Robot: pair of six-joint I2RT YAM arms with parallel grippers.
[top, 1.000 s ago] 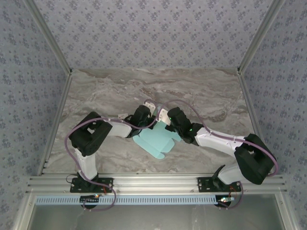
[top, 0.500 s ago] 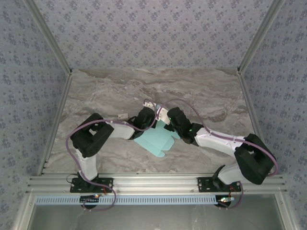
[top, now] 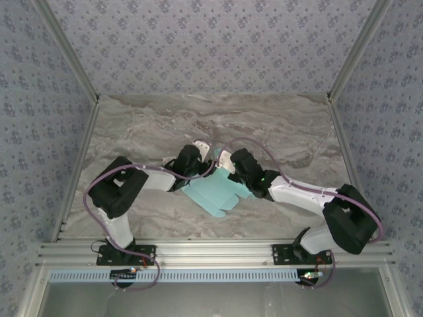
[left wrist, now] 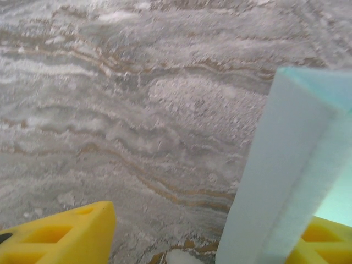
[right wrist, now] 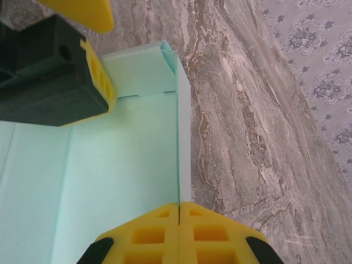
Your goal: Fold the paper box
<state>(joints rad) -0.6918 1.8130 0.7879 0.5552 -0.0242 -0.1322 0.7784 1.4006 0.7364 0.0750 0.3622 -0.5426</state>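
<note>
Grey-brown marbled tabletop (top: 132,125), enclosed by blue floral wallpapered panels. Nearest the arm bases: thin pale turquoise-blue paper box (top: 215,191), partly formed, lying at mid-table between the two wrists with its rounded flaps flat on the marble and pointing toward the bases. Farther along, at the sheet's far edge: one side wall raised upright. Right gripper (right wrist: 180,209): yellow fingers pressed together, pinching the top edge of that raised wall; judged to be holding the crease vertical and anchoring the sheet against sliding. Left gripper (left wrist: 209,225): yellow fingers spread, standing just beyond at the wall's far corner, one finger just beside the folded end flap (contact not resolvable), the other apart over bare marble; nothing clamped. Judged purpose of the spread stance: room to straddle the end flap and tuck it across the corner. Keep the right pinch firm while doing so, to avoid buckling the thin card. Beyond the grippers: bare marble up to the back panel.
</note>
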